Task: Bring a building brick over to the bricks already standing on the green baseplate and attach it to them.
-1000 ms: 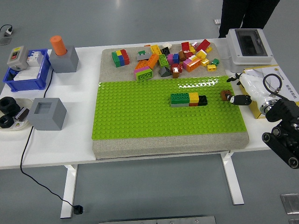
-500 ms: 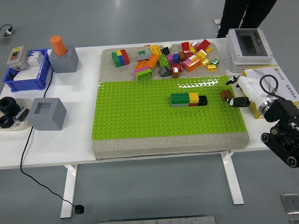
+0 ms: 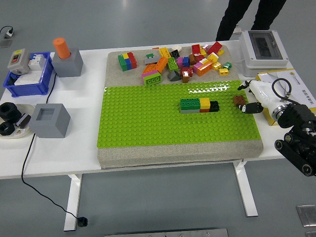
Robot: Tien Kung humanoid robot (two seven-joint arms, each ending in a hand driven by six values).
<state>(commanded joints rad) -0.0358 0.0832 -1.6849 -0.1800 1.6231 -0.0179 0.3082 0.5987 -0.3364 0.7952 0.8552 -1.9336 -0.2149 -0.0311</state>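
Right now the brown brick (image 3: pixel 240 101) you are to carry sits at the right edge of the green baseplate (image 3: pixel 148 123), beside the black fingertips (image 3: pixel 247 107) of your right hand (image 3: pixel 256 96), a clear gap short of the row it must join. That row (image 3: pixel 199 104), a green brick, then a yellow one, then a black one, stands a little right of the plate's middle, its black end toward you, so the open spot beside that end looks like the natural landing place. Your hand comes in low from the table's right edge with the white palm turned inward. The fingers are open beside the brick, thumb apart from forefinger as far as you can tell; the other fingers are too small to read. Your left hand is out of sight. The loose brick pile (image 3: pixel 182 61) lies along the far edge of the grey mat (image 3: pixel 173 153), well clear of your path, and a person (image 3: pixel 247 19) stands beyond the table's far right corner, hands not in view.
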